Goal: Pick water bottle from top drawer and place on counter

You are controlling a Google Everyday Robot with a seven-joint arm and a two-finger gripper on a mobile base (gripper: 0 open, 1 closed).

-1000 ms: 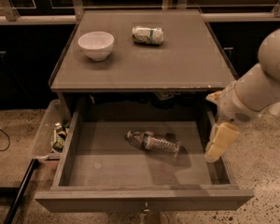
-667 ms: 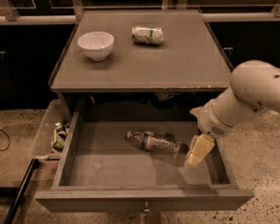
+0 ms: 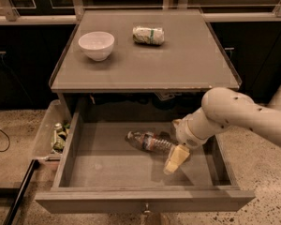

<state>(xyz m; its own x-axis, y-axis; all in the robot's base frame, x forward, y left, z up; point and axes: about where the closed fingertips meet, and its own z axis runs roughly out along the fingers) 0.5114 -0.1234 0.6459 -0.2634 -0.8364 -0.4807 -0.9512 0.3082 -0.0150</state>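
Note:
The water bottle (image 3: 147, 141) lies on its side in the open top drawer (image 3: 98, 165), cap end toward the left. My gripper (image 3: 174, 159) reaches down into the drawer from the right on its white arm (image 3: 234, 118). It hangs just right of the bottle's base end, over the drawer floor. The counter (image 3: 187, 62) stands above the drawer.
A white bowl (image 3: 96, 45) and a white-and-green wrapped packet (image 3: 148, 35) sit on the counter's far part. A clear plastic bin (image 3: 54, 135) of small items hangs at the drawer's left side. A black cable lies on the speckled floor at left.
My arm has swung left and down into the drawer, bringing the gripper from the drawer's right wall to just beside the bottle. The bottle has not moved.

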